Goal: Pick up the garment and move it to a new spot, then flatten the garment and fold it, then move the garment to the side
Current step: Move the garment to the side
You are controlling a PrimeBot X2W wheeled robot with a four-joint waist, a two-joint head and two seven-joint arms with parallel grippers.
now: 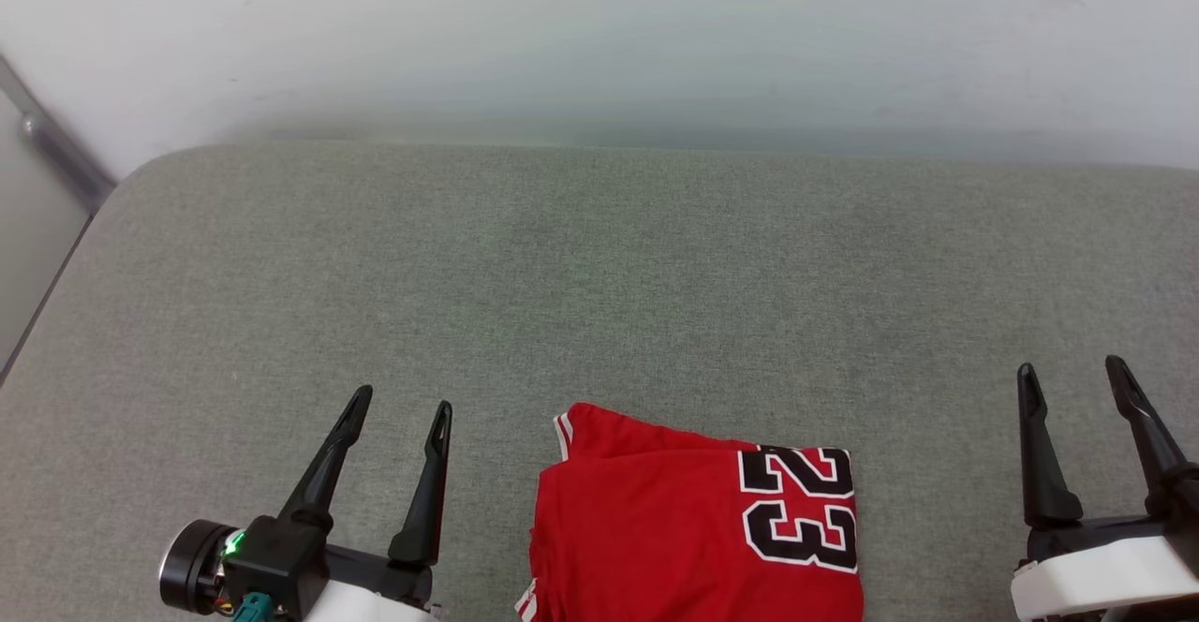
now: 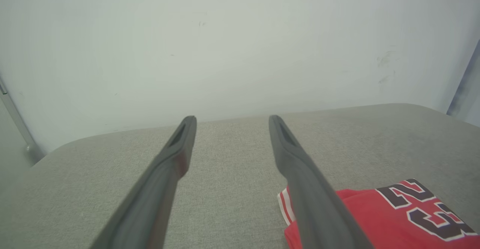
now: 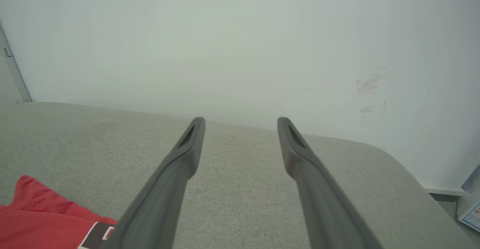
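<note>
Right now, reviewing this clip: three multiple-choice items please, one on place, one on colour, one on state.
1. Where does the folded red jersey garment lie on the grey fabric surface? A between both end effectors; B at the far edge; C left of both.
2. Its numerals' fill colour? A blue; B black; C yellow.
3. The left end effector and right end effector are: A both open, empty; B both shut; C gripping cloth.
Key: 1A, it lies between them; 2B, black 23 edged white; 3A, fingers spread, nothing between.
</note>
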